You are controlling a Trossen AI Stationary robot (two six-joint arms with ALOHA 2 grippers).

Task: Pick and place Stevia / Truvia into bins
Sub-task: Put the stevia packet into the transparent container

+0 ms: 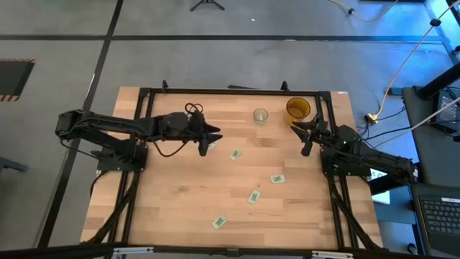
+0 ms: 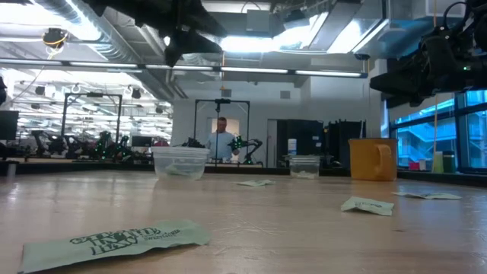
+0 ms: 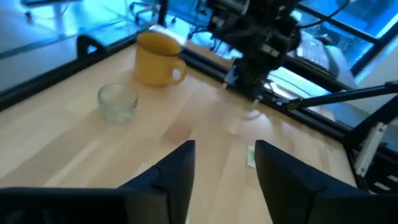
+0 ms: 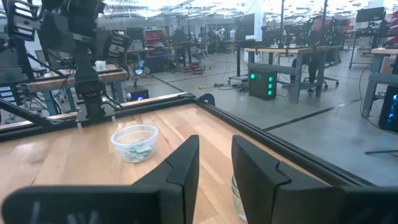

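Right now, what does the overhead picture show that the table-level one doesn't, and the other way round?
Only the overhead view shows both whole arms, the open left gripper and open right gripper above the wooden table, and four green sachets spread out, such as one near the front edge. Only the table-level view shows the room behind, a person far off, and sachets lying inside the clear cup. Both show the yellow mug, a small glass and loose sachets.
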